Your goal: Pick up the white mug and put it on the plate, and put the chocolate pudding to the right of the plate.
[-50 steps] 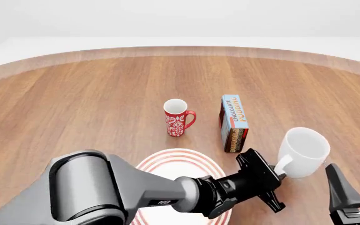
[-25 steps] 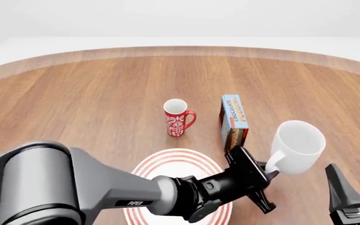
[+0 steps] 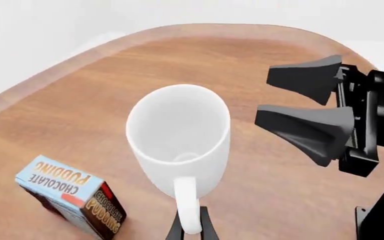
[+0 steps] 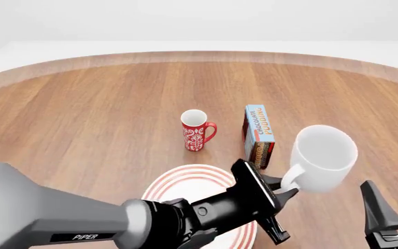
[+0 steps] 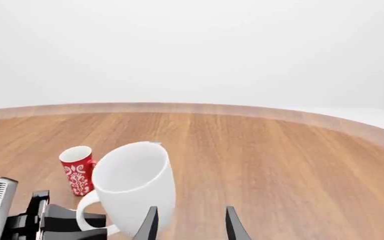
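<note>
The white mug [image 4: 321, 158] hangs above the table, tilted, right of the plate [image 4: 188, 177]. My left gripper [image 4: 283, 190] is shut on the mug's handle; in the left wrist view the fingertips [image 3: 190, 227] pinch the handle below the mug [image 3: 178, 132]. The plate lies near the front, partly hidden under my left arm. The chocolate pudding [image 4: 259, 136] stands on the table behind the plate's right side and shows in the left wrist view [image 3: 68, 195]. My right gripper [image 4: 395, 207] is open and empty at the front right, next to the mug [image 5: 135, 182].
A red mug with a white floral pattern [image 4: 197, 130] stands left of the pudding box, behind the plate; it also shows in the right wrist view [image 5: 78, 170]. The open right gripper [image 3: 302, 102] sits close beside the lifted mug. The table's curved edge runs along the back.
My left gripper has carried the white mug upward and to the left, toward the plate. The left arm has swung to the left. The right gripper has not moved.
</note>
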